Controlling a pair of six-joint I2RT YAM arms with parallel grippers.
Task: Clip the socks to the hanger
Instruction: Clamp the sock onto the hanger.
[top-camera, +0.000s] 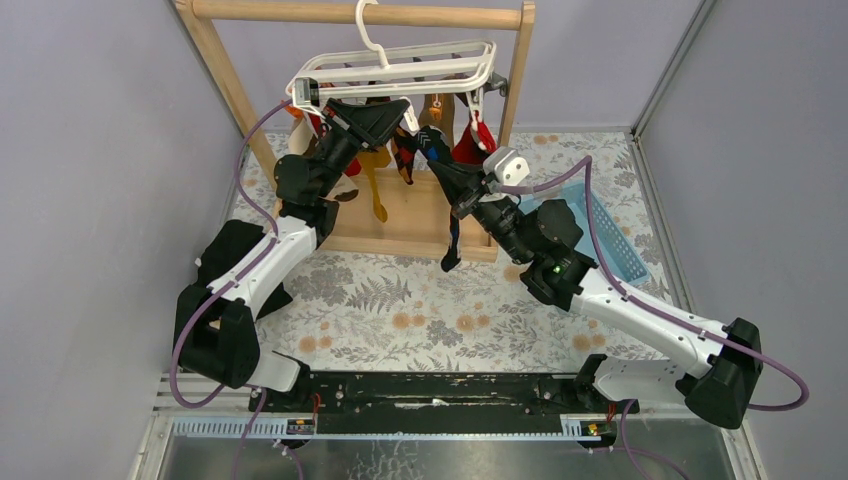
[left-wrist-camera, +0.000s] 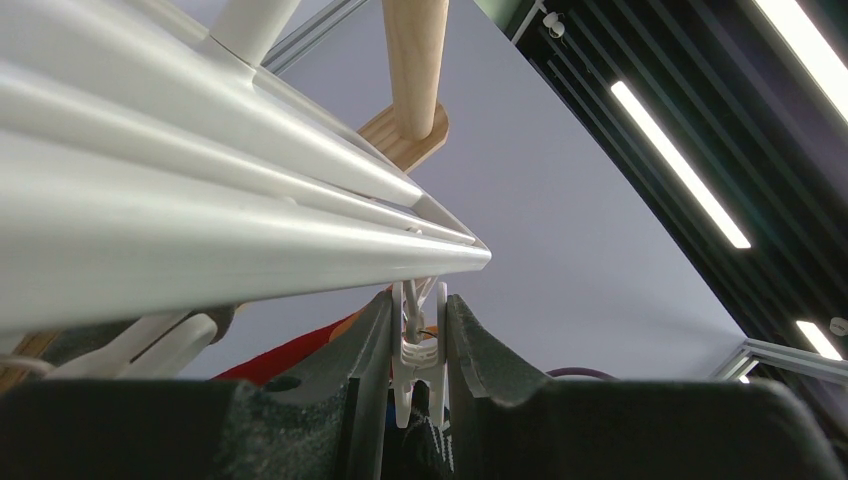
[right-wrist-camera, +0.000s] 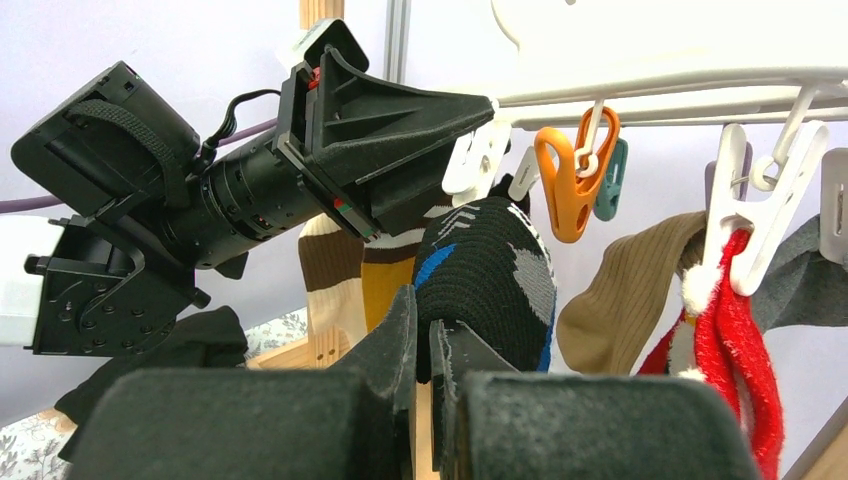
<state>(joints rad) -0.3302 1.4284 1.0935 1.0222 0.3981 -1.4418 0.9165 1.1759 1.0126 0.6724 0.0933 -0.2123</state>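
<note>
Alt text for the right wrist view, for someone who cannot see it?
The right end effector grips a black sock below a white clip held by the left end effector, under the hanger. A red sock hangs clipped at right.

No text, label, brand, number or sign can be read in any of the three views.
</note>
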